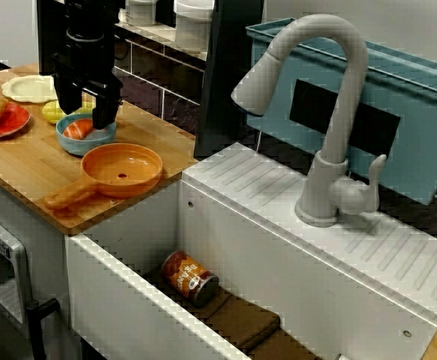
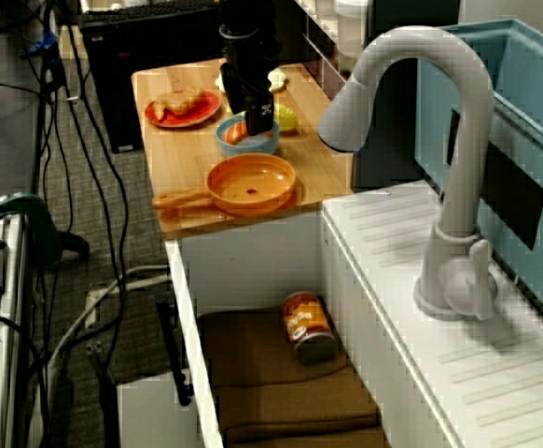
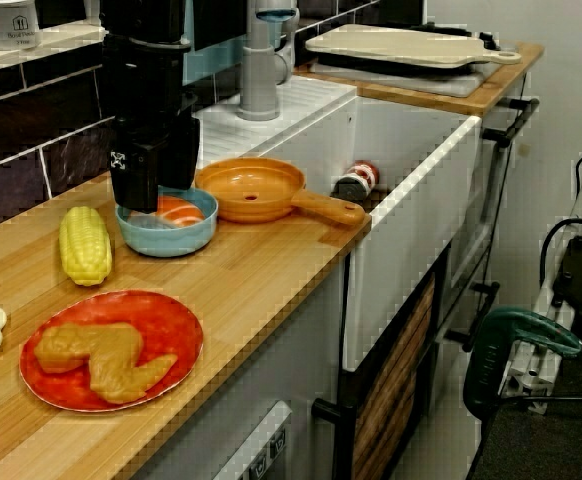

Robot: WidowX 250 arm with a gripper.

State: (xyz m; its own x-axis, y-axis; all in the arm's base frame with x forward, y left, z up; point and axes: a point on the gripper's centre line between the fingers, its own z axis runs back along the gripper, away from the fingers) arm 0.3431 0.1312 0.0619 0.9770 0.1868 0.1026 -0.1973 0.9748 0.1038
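Fingers (image 1: pixel 106 110) are hanging apart just above the orange piece (image 1: pixel 78 129) that is lying in the blue bowl (image 1: pixel 83 148) on the worktop (image 1: pixel 23 161), just beside the orange pan (image 1: pixel 121 169). Risk I'm seeing: a finger catching the rim and tipping or sliding the bowl into the pan. Looking across the sink (image 1: pixel 113 300), the gap is showing; from the worktop's end it is hiding, though the corn (image 3: pixel 84 243) is showing whole.

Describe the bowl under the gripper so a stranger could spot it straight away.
Beside the white sink is a wooden counter with an orange pan at its sink end. The bowl sits just past the pan, beneath the black gripper. It is the only blue dish there, deep where the red plate is flat, holding an orange-and-white piece.
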